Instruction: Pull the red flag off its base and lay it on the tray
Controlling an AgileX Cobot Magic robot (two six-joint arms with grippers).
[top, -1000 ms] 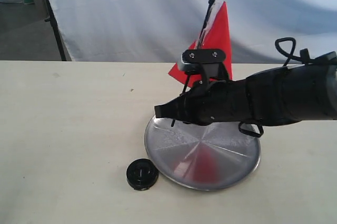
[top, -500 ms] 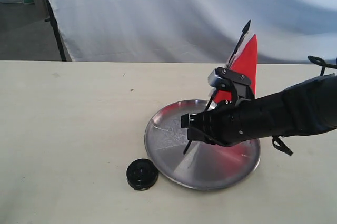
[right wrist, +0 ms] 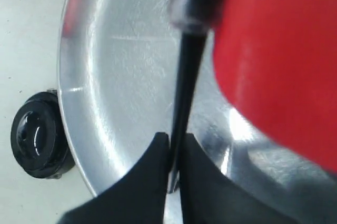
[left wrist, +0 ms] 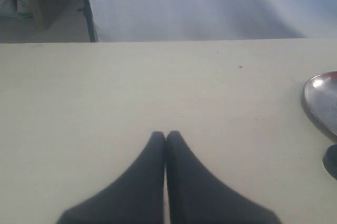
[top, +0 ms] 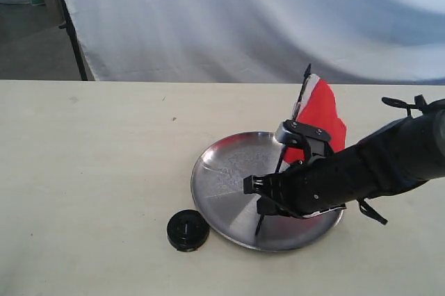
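My right gripper (top: 259, 195) is shut on the thin black pole of the red flag (top: 321, 112), low over the silver tray (top: 222, 171). The pole leans steeply, its lower end near the tray's front rim and its pointed tip up by the cloth. In the right wrist view the pole (right wrist: 185, 82) runs between the closed fingers of the right gripper (right wrist: 175, 139), with the red cloth (right wrist: 279, 61) above the tray (right wrist: 121, 77). The black round base (top: 188, 230) stands on the table just left of the tray, its hole bare (right wrist: 37, 137). My left gripper (left wrist: 166, 135) is shut and holds nothing.
A white cloth backdrop (top: 243, 18) hangs behind the table's far edge. A dark stand leg (top: 69, 25) rises at the back left. The left wrist view catches the tray's rim (left wrist: 316, 98) at its edge, over bare cream tabletop (left wrist: 131, 92).
My right gripper has carried the flag down toward the tray, and the arm has drawn back to the right. The cloth now droops lower. The base has not moved.
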